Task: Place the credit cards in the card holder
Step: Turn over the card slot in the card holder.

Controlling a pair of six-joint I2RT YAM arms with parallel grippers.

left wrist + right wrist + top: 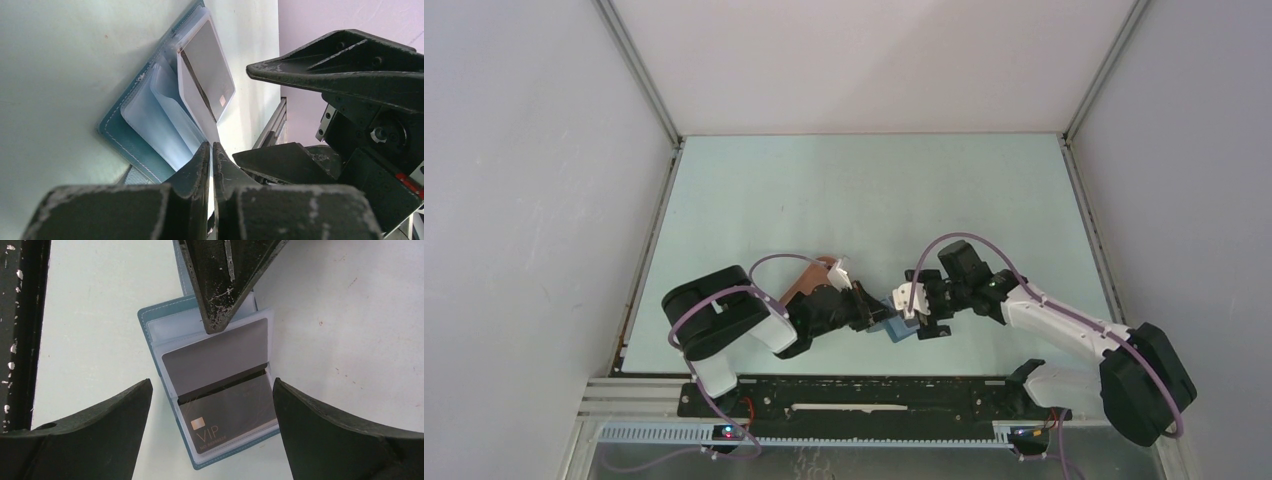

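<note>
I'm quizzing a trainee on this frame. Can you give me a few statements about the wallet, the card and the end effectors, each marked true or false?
1. The wallet lies open on the table. True.
2. The right end effector is shut on the card. False: its fingers stand wide apart, one on either side of the wallet.
3. The card reads VIP. True.
4. The left end effector is wide open. False: its fingers are pressed together.
5. The wallet is red. False: it is blue.
</note>
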